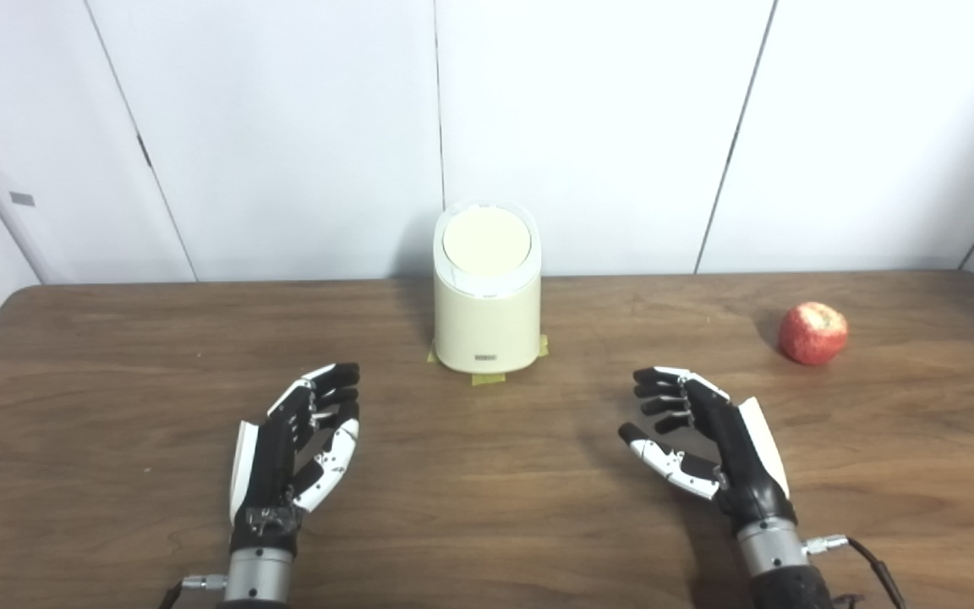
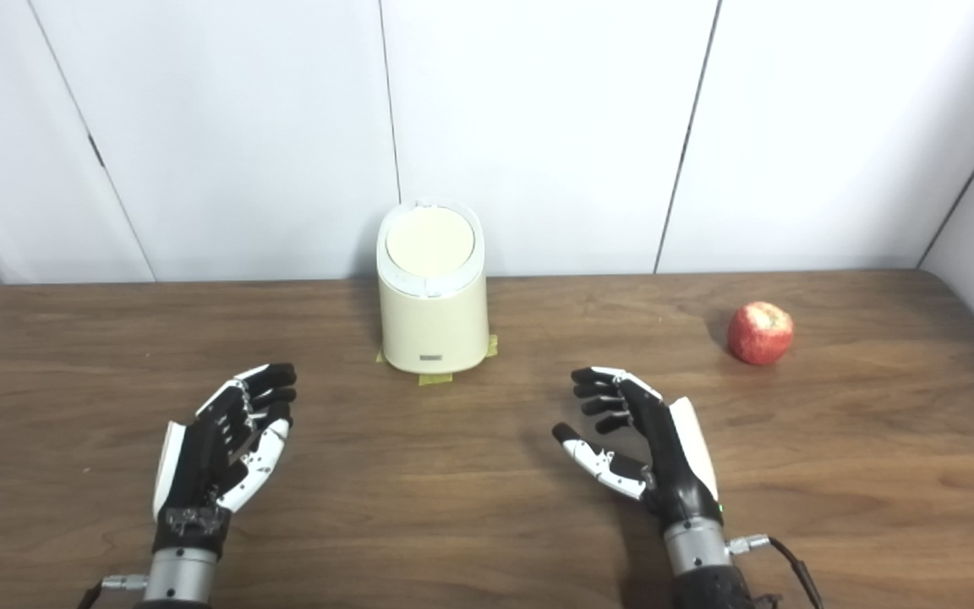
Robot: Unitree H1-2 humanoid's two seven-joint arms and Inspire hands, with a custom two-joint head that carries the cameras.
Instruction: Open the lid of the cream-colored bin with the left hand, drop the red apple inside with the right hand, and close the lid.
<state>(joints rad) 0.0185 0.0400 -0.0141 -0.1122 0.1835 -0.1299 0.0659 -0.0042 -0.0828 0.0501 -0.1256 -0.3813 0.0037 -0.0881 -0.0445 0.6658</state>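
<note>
Standing upright at the far middle of the worktop, close to the white wall panels, the cream-colored bin has its round lid down and flat; the bin's long axis is vertical, and yellow tape tabs show at the foot of the bin. Nothing of the task looks begun. Red apple lies to the right of the bin, well apart from it, resting alone on the wood with a paler patch on top. Nearer the camera than the bin and to its left, the left robot hand hovers or rests low over the worktop, palm turned inward, fingers close together and partly curled, holding nothing; the bin lies ahead of it and to its right, fingertips already aimed roughly that way. Nearer than the bin and to its right, the right robot hand mirrors this: palm inward, fingers lightly curled and spread, thumb out, empty. The apple lies ahead and to the right of this hand, clearly closer to it than to the left one. Judgement: first move is the left hand's, forward and up to the lid's front edge.
</note>
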